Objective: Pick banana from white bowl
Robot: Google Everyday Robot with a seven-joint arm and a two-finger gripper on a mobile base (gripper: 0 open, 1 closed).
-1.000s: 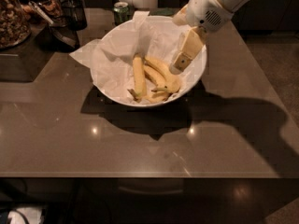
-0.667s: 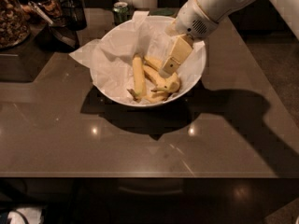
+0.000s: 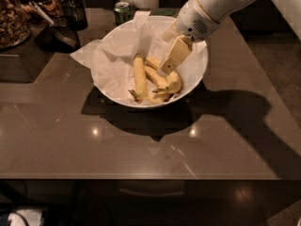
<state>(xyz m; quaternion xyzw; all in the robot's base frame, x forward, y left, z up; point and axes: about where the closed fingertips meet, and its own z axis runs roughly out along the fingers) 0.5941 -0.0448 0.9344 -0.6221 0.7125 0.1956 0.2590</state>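
The white bowl (image 3: 197, 81) stands mid-table, lined with crumpled white paper. Three yellow bananas lie in it. The banana (image 3: 174, 83) is the thick curved one on the right of the pile, with its thin stem pointing left. A straighter slim banana (image 3: 139, 75) lies at the left and a shorter one (image 3: 155, 76) lies between them. My gripper (image 3: 166, 68) reaches down from the upper right into the bowl. Its tip is just above the bananas, over the upper end of the curved one. I cannot tell whether it touches them.
A green can (image 3: 122, 12) stands behind the bowl. A dark container (image 3: 75, 11) and a jar of snacks (image 3: 11, 18) stand on a raised counter at the far left. The paper liner (image 3: 84, 55) hangs over the bowl's left rim. The table's front edge runs along the bottom.
My gripper has moved left and lower into the bowl, still just above the bananas. The bananas and the bowl have not moved.
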